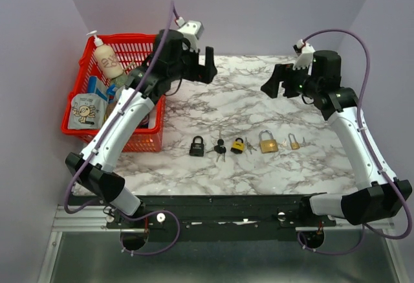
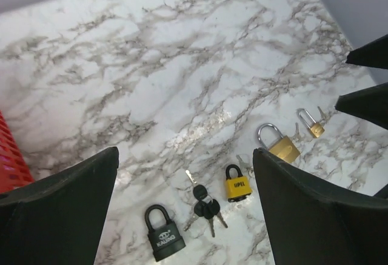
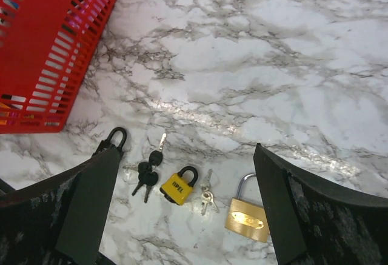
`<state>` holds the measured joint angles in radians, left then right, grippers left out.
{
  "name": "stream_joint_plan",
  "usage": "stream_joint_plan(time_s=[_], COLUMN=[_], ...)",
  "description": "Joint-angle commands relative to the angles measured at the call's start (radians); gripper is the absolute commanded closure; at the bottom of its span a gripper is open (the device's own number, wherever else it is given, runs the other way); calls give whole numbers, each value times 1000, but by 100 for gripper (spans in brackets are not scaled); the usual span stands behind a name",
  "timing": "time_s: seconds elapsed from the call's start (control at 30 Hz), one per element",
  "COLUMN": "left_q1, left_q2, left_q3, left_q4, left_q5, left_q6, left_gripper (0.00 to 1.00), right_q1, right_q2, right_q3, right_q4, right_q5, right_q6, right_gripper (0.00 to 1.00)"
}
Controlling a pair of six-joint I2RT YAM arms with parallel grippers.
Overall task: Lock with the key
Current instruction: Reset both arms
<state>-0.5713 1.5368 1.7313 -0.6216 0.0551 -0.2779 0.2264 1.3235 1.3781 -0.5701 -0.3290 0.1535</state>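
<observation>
A row of padlocks lies on the marble table (image 1: 233,105): a black padlock (image 1: 197,146), a bunch of black-headed keys (image 1: 220,147), a yellow padlock (image 1: 238,145), silver keys (image 1: 251,144), a brass padlock (image 1: 268,142) and a small brass padlock (image 1: 294,142). My left gripper (image 1: 206,63) hangs open high above the table's back left, holding nothing. Its wrist view looks down on the black padlock (image 2: 162,233), keys (image 2: 206,207) and yellow padlock (image 2: 237,184). My right gripper (image 1: 277,81) is open and empty at the back right, above the yellow padlock (image 3: 177,186) and brass padlock (image 3: 247,215).
A red basket (image 1: 143,142) stands at the table's left edge, holding a lotion bottle (image 1: 108,59) and a pouch (image 1: 87,110). Purple walls close in the back and both sides. Both arms reach from the near edge.
</observation>
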Motion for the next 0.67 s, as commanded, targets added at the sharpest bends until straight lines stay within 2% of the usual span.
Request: stream_joint_plan(time_s=[0.0,0.13,0.27,0.43,0.63], left_q1=[111,244,324,335,335], left_q2=[71,80,25,8,22], left_q3=[145,153,108,96,85], left_q4=[-207,-267,-239,-242,-248], left_q5=[173,210,233,177,173], left_q6=[133,137,161,149,132], left_gripper=[1,1,1,1,1], right_q1=[-65,-108,-136,-142,-142], right_q2=[-40,-59,-78,-93,-93], right_q3=[38,7,-63,-82,-39], right_q4=[-73,-114,-114,-100,-109], right_q5=[-97,-87,-85,-71,-73], right_q6=[-92,-112,-131,-140,-143], right_gripper=[0,0,0,0,0])
